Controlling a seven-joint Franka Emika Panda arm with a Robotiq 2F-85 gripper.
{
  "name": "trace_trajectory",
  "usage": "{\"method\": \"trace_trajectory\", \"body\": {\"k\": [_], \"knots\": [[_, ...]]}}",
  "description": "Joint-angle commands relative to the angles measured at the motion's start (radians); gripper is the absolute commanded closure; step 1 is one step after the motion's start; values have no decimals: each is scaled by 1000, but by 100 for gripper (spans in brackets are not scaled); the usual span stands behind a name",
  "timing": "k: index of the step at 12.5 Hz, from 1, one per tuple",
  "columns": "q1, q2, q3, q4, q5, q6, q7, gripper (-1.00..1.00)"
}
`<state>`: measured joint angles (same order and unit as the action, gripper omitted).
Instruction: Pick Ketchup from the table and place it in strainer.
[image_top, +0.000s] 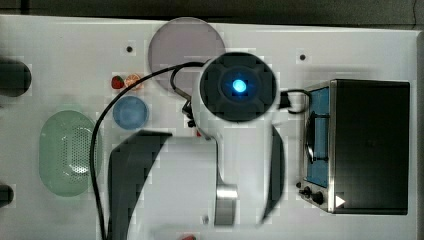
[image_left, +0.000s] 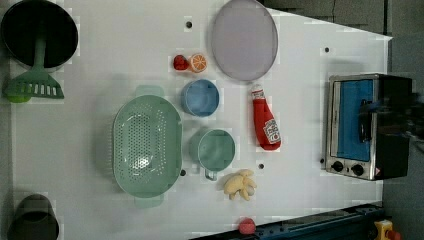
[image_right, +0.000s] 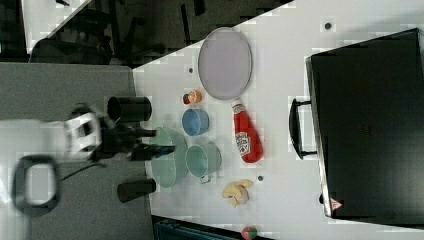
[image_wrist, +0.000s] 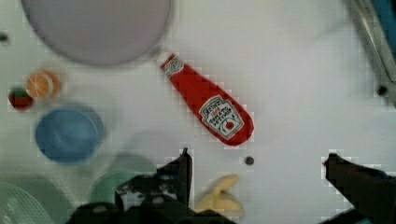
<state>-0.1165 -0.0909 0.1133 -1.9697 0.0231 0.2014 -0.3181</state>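
The Ketchup (image_left: 265, 124), a slim red bottle with a white cap and a white label, lies flat on the white table between the grey plate and the toaster oven. It also shows in the right view (image_right: 246, 137) and in the wrist view (image_wrist: 208, 105). The pale green strainer (image_left: 146, 146) stands on the left view's left, with nothing in it, and appears in the top view (image_top: 70, 152). My gripper (image_wrist: 259, 163) is open, its two black fingers far apart and holding nothing. It hangs well above the table and clear of the Ketchup. The arm covers the Ketchup in the top view.
A blue bowl (image_left: 200, 98) and a green cup (image_left: 216, 150) stand between strainer and Ketchup. Nearby are a grey plate (image_left: 244, 39), strawberry (image_left: 180, 62), orange slice (image_left: 198, 62) and bananas (image_left: 240, 185). A toaster oven (image_left: 367, 127) stands on the left view's right.
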Motion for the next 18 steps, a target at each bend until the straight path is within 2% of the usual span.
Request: {"method": "trace_trajectory", "body": {"k": [1, 4, 9, 18], "knots": [[-5, 68, 20, -136, 1, 120, -422, -100], [-4, 92, 24, -238, 1, 334, -612, -100], [3, 151, 38, -401, 1, 619, -622, -100], [4, 412, 31, -415, -12, 819, -618, -100]]}}
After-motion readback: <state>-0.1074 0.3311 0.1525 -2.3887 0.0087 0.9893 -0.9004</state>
